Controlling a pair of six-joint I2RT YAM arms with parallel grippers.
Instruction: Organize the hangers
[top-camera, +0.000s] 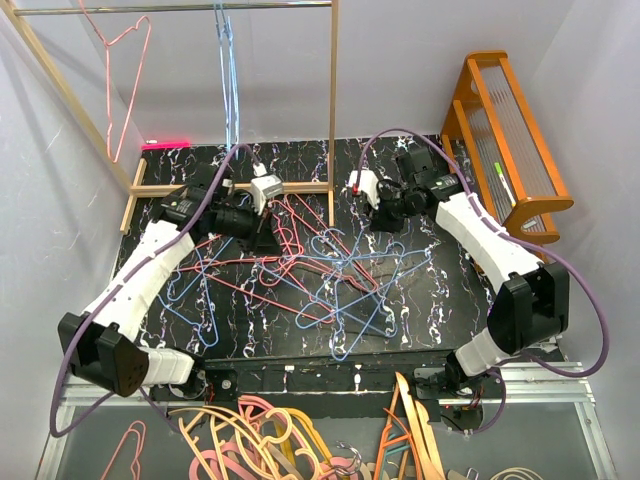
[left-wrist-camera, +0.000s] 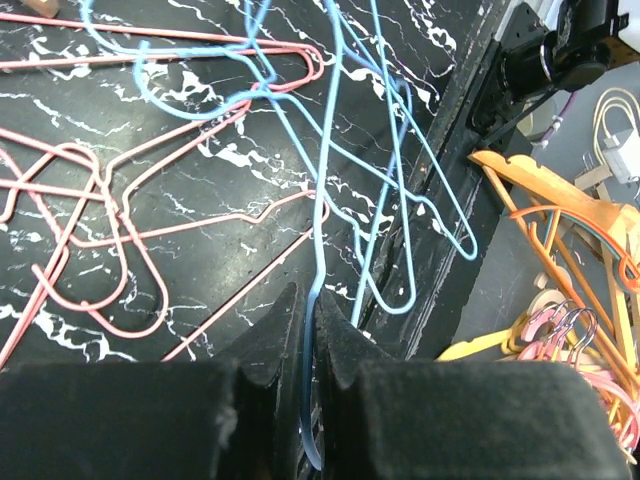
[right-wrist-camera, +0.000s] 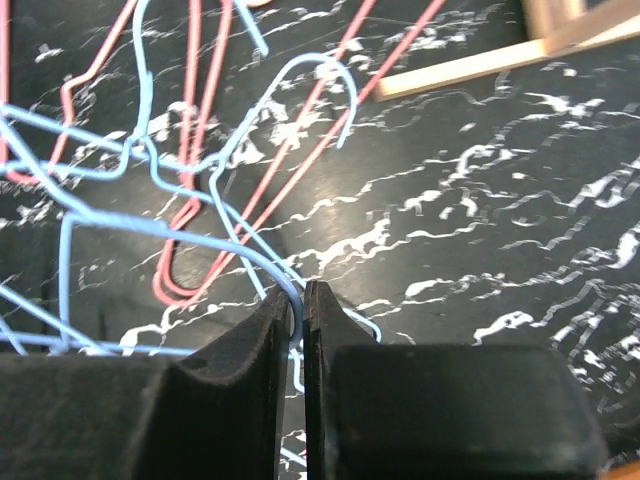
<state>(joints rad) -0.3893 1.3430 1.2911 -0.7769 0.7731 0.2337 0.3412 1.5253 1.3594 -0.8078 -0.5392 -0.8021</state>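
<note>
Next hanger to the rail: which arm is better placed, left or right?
Left, probably. The left tool is shut on a blue hanger and sits between the rack's posts, near the hung blue hangers on the rail. The right tool also clamps blue wire but sits outside the right post.

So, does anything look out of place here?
Yes: pink and blue wire hangers lie tangled on the black table; only a few hang on the rail. The left gripper and right gripper each pinch a blue hanger.

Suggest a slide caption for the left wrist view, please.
Left pincer shut on a light blue wire hanger above pink-red wire hangers tangled on the black marbled table.
</note>
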